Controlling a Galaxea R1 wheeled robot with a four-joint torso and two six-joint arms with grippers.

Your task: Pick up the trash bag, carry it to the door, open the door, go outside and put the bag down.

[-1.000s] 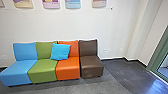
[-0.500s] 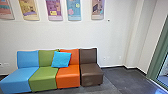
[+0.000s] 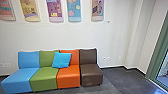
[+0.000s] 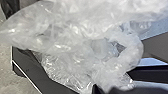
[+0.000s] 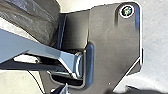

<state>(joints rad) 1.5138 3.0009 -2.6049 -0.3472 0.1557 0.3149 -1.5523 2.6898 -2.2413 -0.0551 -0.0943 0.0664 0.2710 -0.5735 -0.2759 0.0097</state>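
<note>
Progress of the bag-carrying task, indoor stage. Translucent, crumpled plastic, taken to be the trash bag, lies close before the left wrist camera, above part of the robot's dark plate. The pick-up is therefore judged complete and the carry under way. Whether the left gripper is closed on the plastic cannot be told; the state of the right gripper is likewise indeterminate. A dark, wrinkled surface in the right wrist view may belong to the same load, though this is uncertain. The head view shows the interior: a row of coloured seats against a white wall, and, at the right edge, a green frame beside glass, possibly the door. Reaching the door, opening it, going outside and setting the bag down are judged to remain.
</note>
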